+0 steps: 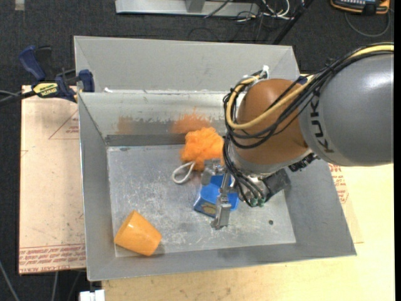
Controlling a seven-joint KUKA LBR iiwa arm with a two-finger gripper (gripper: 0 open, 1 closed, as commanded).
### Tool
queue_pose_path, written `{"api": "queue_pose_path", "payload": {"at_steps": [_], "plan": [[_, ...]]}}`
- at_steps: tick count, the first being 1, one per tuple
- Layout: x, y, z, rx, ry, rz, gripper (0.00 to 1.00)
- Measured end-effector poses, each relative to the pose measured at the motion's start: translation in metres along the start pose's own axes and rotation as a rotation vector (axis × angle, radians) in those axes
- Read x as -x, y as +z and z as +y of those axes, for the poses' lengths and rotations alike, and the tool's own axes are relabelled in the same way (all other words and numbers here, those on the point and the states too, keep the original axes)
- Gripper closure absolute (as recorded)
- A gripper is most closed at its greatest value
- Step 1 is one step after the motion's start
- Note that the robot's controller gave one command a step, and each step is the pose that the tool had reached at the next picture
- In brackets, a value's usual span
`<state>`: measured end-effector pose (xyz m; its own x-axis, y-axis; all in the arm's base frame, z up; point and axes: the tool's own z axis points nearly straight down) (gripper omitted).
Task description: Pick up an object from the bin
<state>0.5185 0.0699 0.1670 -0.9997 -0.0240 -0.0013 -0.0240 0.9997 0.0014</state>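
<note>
— Right of centre on the floor of the grey bin (94,168), what is the gripper (220,217) hanging over?

— It is hanging over a small blue object (207,200) with a pale patch at one corner. The object is lying low on the metal, partly hidden under the wrist. Whether the gripper is open or closed on it cannot be told from this angle.

— How is that blue object likely to be handling?

— Judging by its look, it is reading as light and flat, with smooth faces that may be slipping against the metal. Its stiffness is not readable. A hold across its shorter sides, near the middle, is looking safest, since a grip at a corner risks letting it pivot.

— What is lying close by?

— An orange mesh pouf (202,144) is sitting just behind it. Its white cord loop (183,173) is trailing near the blue object and could be snagging on a lift. An orange cup (138,234) is lying on its side, well apart, toward the view's lower left.
</note>
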Motion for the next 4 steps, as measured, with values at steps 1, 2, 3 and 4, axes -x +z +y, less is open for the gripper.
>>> {"api": "queue_pose_path", "payload": {"at_steps": [1,2,3,4], "plan": [[-0.004,0.013,-0.003,0.0,-0.039,0.005,0.0],[0.025,0.036,-0.03,0.004,-0.017,-0.013,0.0],[0.029,0.06,-0.042,0.0,-0.092,0.003,0.0],[0.038,0.081,-0.027,0.002,-0.281,-0.02,1.0]]}}
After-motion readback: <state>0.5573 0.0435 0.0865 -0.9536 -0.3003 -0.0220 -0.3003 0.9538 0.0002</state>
